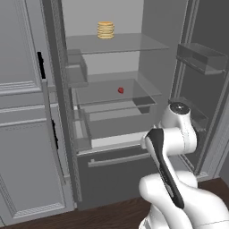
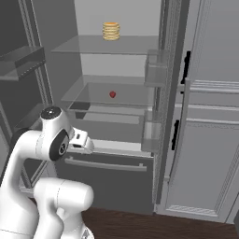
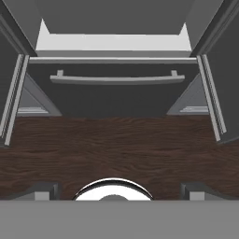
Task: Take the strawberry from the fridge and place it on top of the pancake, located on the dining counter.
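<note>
Left base view: the fridge [image 1: 134, 67] stands with both upper doors swung wide, pale grey interior and glass shelves on show.
Strawberry: the strawberry [image 1: 120, 90] sits on the middle glass shelf, at about 12 o'clock from the arm [image 1: 172, 147]; the right base view shows the same red berry [image 2: 112, 94] at about 2 o'clock from the arm's top joint.
Upper shelf: a yellow-golden pancake stack [image 1: 106, 30] with no plate rests on the top glass shelf, at 12 o'clock above the strawberry and well apart from it.
Drawer: the bottom drawer [image 1: 116, 172] is shut, its grey bar handle [image 3: 116, 79] running across the top half of the hand view.
Door bins: clear bins [image 1: 201, 57] hang on the right door at about 2 o'clock from the strawberry; the left door's bins [image 2: 23, 60] sit at about 10 o'clock from it in the right base view.
Cabinets: light grey panelled cabinets [image 1: 22, 116] with black handles flank the fridge at 9 o'clock in the left base view.
Floor: dark wood floor [image 3: 116, 149] lies in front of the drawer.
Gripper: the gripper [image 3: 116, 190] points down and forward at the floor and drawer; its 2 fingertips [image 3: 44, 190] stand spread wide apart with nothing between them, well below the strawberry's shelf.
</note>
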Controlling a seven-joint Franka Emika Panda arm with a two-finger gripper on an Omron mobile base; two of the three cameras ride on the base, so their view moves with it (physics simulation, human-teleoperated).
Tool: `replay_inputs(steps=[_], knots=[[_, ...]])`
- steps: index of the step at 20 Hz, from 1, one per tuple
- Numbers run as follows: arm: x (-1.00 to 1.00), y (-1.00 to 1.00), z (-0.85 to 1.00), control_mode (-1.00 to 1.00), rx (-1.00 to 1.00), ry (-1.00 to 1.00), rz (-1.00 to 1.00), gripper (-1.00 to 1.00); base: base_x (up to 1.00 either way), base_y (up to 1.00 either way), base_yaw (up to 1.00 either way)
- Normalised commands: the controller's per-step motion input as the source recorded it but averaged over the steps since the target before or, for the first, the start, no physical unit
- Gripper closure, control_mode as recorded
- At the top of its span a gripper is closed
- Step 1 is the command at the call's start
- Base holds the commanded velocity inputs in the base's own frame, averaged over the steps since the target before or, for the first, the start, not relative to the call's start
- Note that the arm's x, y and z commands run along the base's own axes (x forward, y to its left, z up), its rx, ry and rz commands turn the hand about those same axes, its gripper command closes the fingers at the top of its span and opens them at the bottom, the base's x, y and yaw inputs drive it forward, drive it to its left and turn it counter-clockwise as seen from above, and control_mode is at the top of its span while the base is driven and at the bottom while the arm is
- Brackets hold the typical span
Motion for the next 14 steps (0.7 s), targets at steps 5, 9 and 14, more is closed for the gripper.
replay_inputs(steps=[5,9,14], knots=[[0.00,0.00,0.00,1.00,0.00,0.00,0.00,-1.00,0.60,0.01,0.11],[0.00,0.00,0.00,1.00,0.00,0.00,0.00,-1.00,0.69,-0.04,0.03],[0.00,0.00,0.00,1.00,0.00,0.00,0.00,-1.00,0.63,0.00,0.00]])
